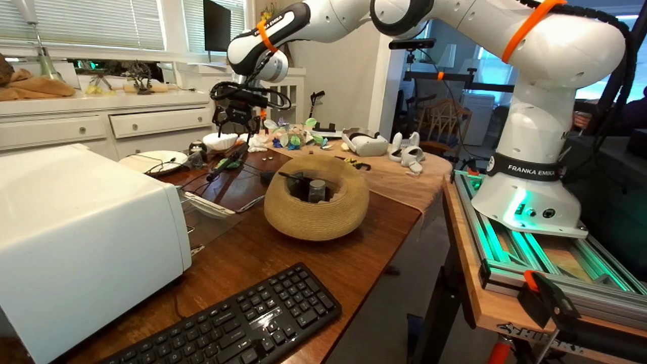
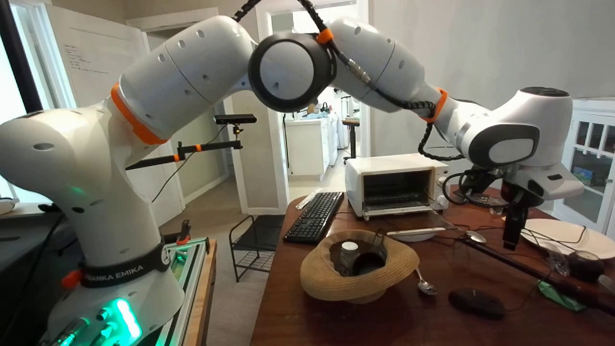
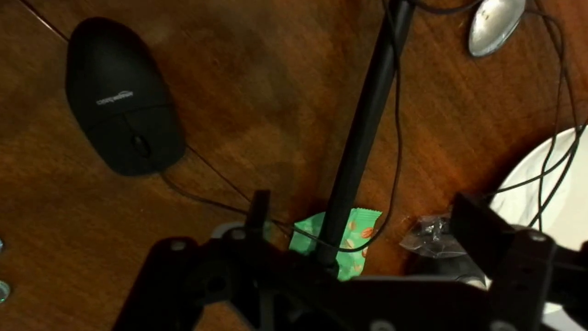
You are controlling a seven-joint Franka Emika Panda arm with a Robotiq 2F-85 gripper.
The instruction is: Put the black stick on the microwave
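The black stick (image 3: pixel 367 119) lies on the wooden table, over a green wrapper, with a thin cable crossing it. It also shows in both exterior views (image 1: pixel 220 169) (image 2: pixel 523 269). The white microwave (image 1: pixel 101 242) stands at the table's far end from the stick; in an exterior view its front is open (image 2: pixel 389 165). My gripper (image 3: pixel 361 204) is open and empty above the stick, pointing down. In the wrist view the stick runs between the fingers, closer to the left one, and its lower end is hidden by the gripper. The gripper also shows in both exterior views (image 1: pixel 235 132) (image 2: pixel 513 235).
A woven hat-like bowl (image 2: pixel 331 283) holding jars stands between robot and microwave. A keyboard (image 2: pixel 314 218) lies beside the microwave. A mouse (image 3: pixel 121 96), spoon (image 3: pixel 496 25), white plate (image 3: pixel 551 197), plastic wrap (image 3: pixel 434 236) and loose cables lie around the stick.
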